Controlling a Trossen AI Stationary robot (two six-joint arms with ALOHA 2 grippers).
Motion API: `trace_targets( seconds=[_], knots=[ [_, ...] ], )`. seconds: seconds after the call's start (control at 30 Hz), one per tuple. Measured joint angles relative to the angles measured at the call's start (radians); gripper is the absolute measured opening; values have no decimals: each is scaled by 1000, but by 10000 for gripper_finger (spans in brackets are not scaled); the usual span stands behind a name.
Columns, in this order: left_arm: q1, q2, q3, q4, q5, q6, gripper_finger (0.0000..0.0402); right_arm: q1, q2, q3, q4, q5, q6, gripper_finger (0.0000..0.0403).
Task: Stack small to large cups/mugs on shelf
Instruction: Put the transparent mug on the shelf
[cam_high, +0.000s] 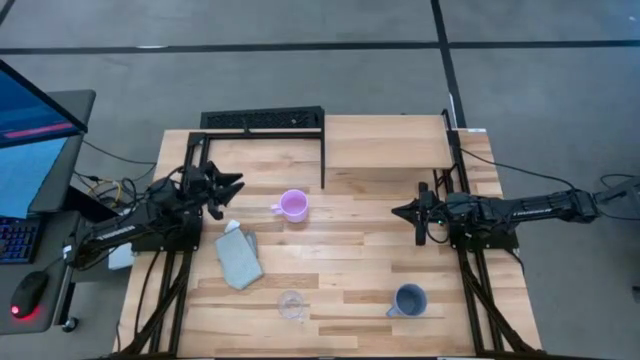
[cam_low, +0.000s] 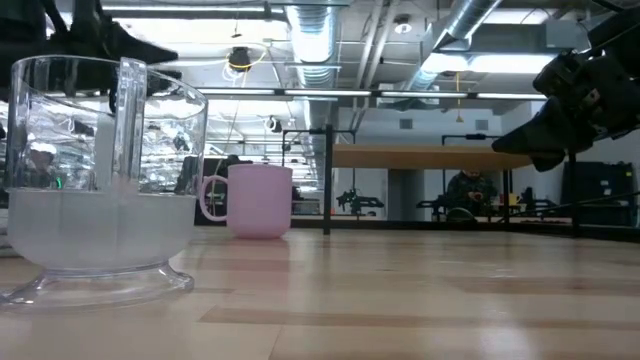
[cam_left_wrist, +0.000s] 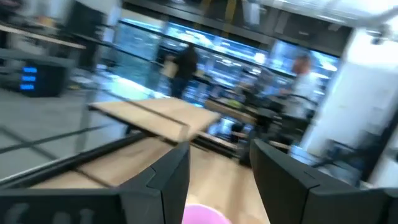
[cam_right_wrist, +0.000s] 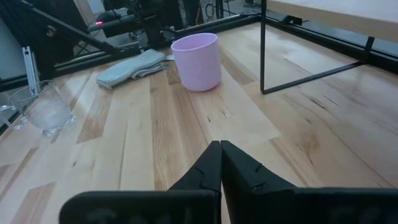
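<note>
The pink-lilac mug (cam_high: 293, 205) (cam_low: 258, 200) (cam_right_wrist: 196, 61) stands upright on the table's middle, its rim just showing in the left wrist view (cam_left_wrist: 205, 214). The clear glass cup (cam_high: 292, 304) (cam_low: 100, 180) (cam_right_wrist: 45, 107) stands near the near edge. The blue-grey mug (cam_high: 408, 300) stands to its right. The shelf (cam_high: 385, 142) (cam_low: 430, 157) (cam_right_wrist: 336, 12) rises on black legs at the far side. My left gripper (cam_high: 232, 187) (cam_left_wrist: 219, 171) is open, in the air left of the pink mug. My right gripper (cam_high: 398, 211) (cam_right_wrist: 220, 163) is shut, right of the mug, touching nothing.
A folded grey-blue cloth (cam_high: 239, 258) (cam_right_wrist: 132, 67) lies left of centre, near the left arm. A black rack (cam_high: 262, 121) sits at the far left edge. A monitor, keyboard and mouse stand off the table's left. People show in the room beyond.
</note>
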Motion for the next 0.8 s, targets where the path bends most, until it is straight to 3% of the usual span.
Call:
trace_targets(
  seconds=[0.17, 0.33, 0.43, 0.8],
  knots=[
    [-1, 0, 97, -54, 100, 0, 159, 0, 0, 0, 0, 0, 0, 29],
    [-25, 54, 273, -299, 114, 65, 158, 0, 0, 0, 0, 0, 0, 27],
    [-52, 149, 366, -404, 111, 101, 151, 0, 0, 0, 0, 0, 0, 29],
    [-220, 559, 626, -556, 164, 147, 137, 0, 0, 0, 0, 0, 0, 29]
  ],
)
